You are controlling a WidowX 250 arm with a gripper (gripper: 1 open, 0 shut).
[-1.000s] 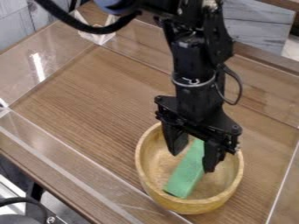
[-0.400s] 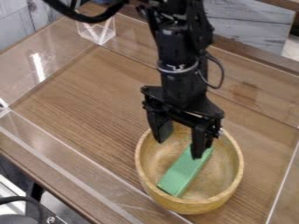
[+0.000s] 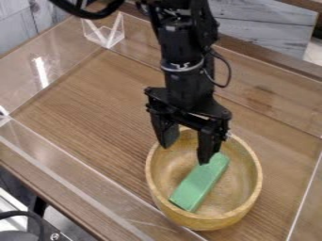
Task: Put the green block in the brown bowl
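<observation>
The fingers [image 3: 187, 145] are spread wide with nothing between them, the two tips hanging over the far part of the bowl [image 3: 160, 196]. A moment ago they stood lower and nearer, around the far end of the block [image 3: 199, 183]; now they have drawn up and away toward the far side, and more of the block shows beneath them. The black arm [image 3: 189, 56] has gone back with them.

The block lies inside the bowl, tilted a little across its floor, its near end toward the near wall and its far end leaning to the right. It looks the same as it did just before, so the retreat does not seem to have dragged it. The bowl, too, sits where it sat, near and to the right on the wooden table [image 3: 94, 104].

What this means, I judge, is that the block is placed and the task as good as done. What remains is to lift clear; the one risk is a fingertip catching the far rim and tugging the bowl.
</observation>
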